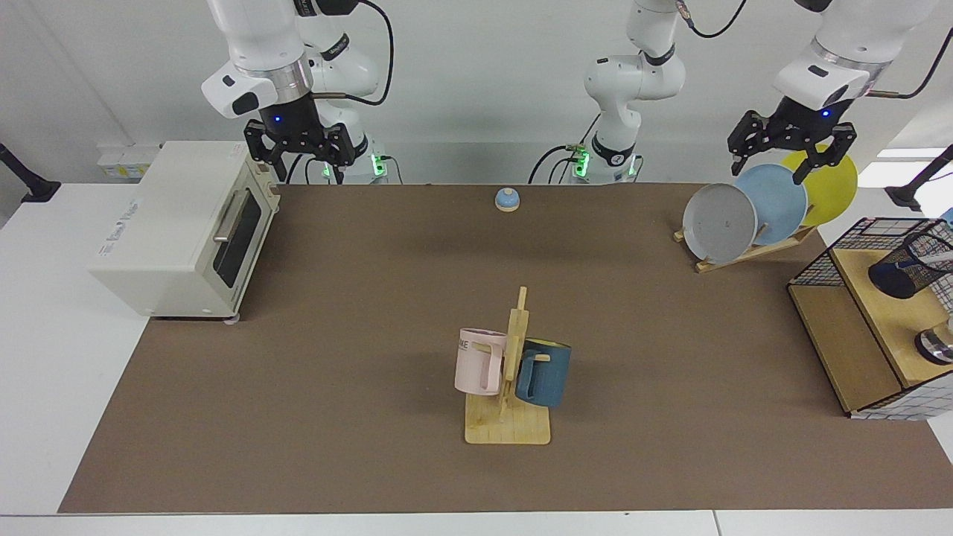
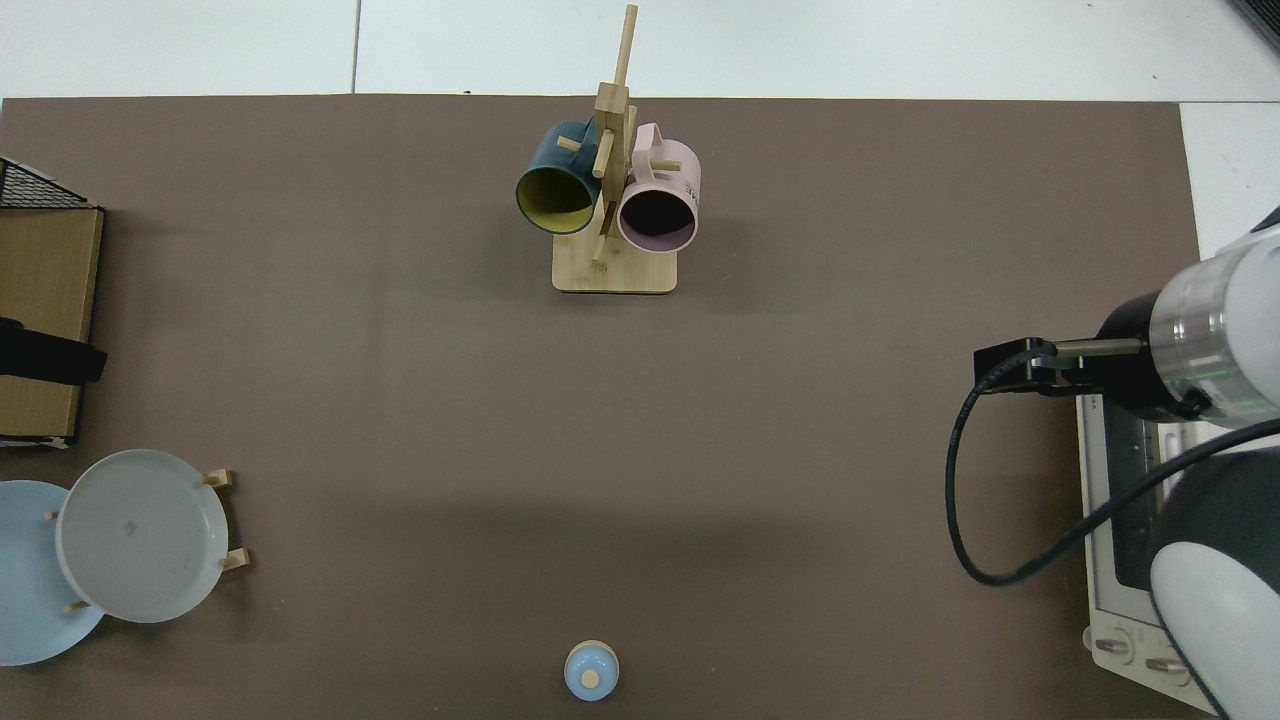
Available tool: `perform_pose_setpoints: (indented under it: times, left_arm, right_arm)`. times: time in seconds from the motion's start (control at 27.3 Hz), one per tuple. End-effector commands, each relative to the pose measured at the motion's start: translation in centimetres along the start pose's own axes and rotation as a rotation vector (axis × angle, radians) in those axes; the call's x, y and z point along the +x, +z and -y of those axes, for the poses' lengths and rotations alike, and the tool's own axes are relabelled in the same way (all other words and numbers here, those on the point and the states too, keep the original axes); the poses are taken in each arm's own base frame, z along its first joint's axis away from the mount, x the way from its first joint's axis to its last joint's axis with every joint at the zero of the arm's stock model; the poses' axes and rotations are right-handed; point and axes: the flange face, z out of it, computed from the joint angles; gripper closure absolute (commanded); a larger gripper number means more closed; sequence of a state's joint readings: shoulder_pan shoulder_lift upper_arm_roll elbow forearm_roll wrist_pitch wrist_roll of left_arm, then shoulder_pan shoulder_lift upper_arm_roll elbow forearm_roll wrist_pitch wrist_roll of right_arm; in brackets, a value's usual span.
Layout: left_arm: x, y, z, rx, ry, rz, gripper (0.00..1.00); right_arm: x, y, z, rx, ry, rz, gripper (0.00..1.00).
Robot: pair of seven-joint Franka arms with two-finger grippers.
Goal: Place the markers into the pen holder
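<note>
Brown mat (image 1: 357,313) covers the table, white wall behind. Left gripper (image 1: 791,152) hangs released and empty high up at the far right, in front of the plate rack. Right gripper (image 1: 299,152) waits released high up beside the toaster oven (image 1: 179,227) at far left.

Pen holder (image 1: 910,264) stands on the wooden shelf (image 1: 886,313) inside the wire basket (image 1: 834,253) at the right edge. A pale sliver at its rim could be a marker, but I cannot tell. I see no other marker on the mat in either view. Top view cuts off the holder.

My read: the left arm is holding still and nothing is grasped yet. To do it well I'd locate the marker first, then bring the left gripper right and nearer, clearing the plates and the basket's top wire. Grip the barrel mid-length, keep it upright, centre over the rim, then let go low so it doesn't bounce out.

Mug tree (image 1: 510,387) and bell (image 1: 507,199) are well apart from the path.
</note>
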State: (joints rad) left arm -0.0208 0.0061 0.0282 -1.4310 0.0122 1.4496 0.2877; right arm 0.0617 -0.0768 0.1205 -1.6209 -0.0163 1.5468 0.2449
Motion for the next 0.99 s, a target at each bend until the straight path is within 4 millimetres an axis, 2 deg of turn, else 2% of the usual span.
perform_pose_setpoints:
  times: [0.0,0.55,0.77,0.95]
  left_arm:
    - [-0.4,-0.6,-0.2,-0.013,-0.015,0.005,0.00]
    - [-0.6,-0.2,-0.1,-0.017,-0.024,0.015,0.00]
    - [-1.8,0.1,-0.5,-0.024,-0.070,0.032,0.00]
    - [-2.0,0.3,-0.3,-0.027,-0.085,0.044,0.00]
  right_arm:
    - [-0.2,-0.2,-0.3,0.008,-0.009,-0.017,0.01]
    - [-0.2,-0.2,-0.3,0.008,-0.009,-0.017,0.01]
    - [-0.2,-0.2,-0.3,0.008,-0.009,-0.017,0.01]
    - [-0.2,-0.2,-0.3,0.008,-0.009,-0.017,0.01]
